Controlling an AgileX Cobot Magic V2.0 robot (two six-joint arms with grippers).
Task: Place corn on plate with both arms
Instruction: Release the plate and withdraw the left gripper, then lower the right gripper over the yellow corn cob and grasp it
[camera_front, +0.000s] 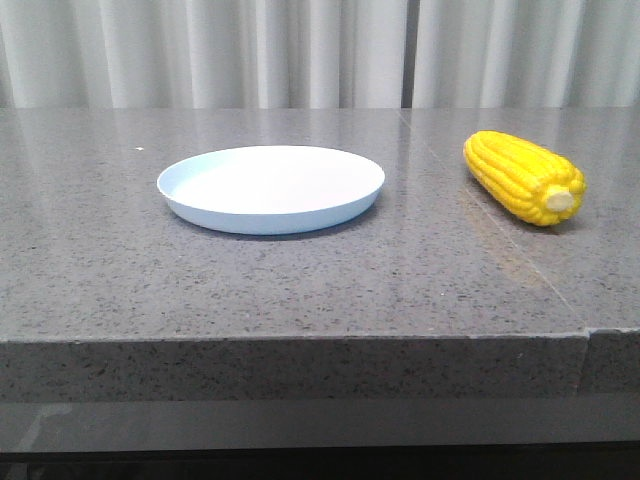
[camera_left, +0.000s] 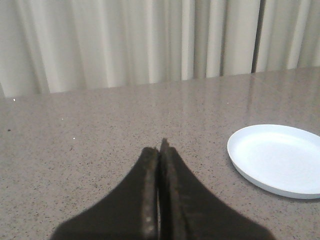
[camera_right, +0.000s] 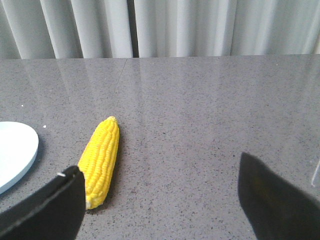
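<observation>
The yellow corn (camera_front: 522, 176) lies on the grey table at the right, its cream stub end toward the front. The pale blue-white plate (camera_front: 271, 186) sits empty at the table's middle. Neither gripper shows in the front view. In the right wrist view my right gripper (camera_right: 159, 167) is open and empty; the corn (camera_right: 101, 159) shows between its fingers, close to the left one, with the plate's edge (camera_right: 15, 152) off to the left. In the left wrist view my left gripper (camera_left: 159, 148) is shut and empty above bare table, with the plate (camera_left: 280, 157) off to one side.
The grey speckled table (camera_front: 300, 280) has a front edge (camera_front: 300, 340) near the camera and a seam at its right corner. White curtains (camera_front: 300, 50) hang behind the table.
</observation>
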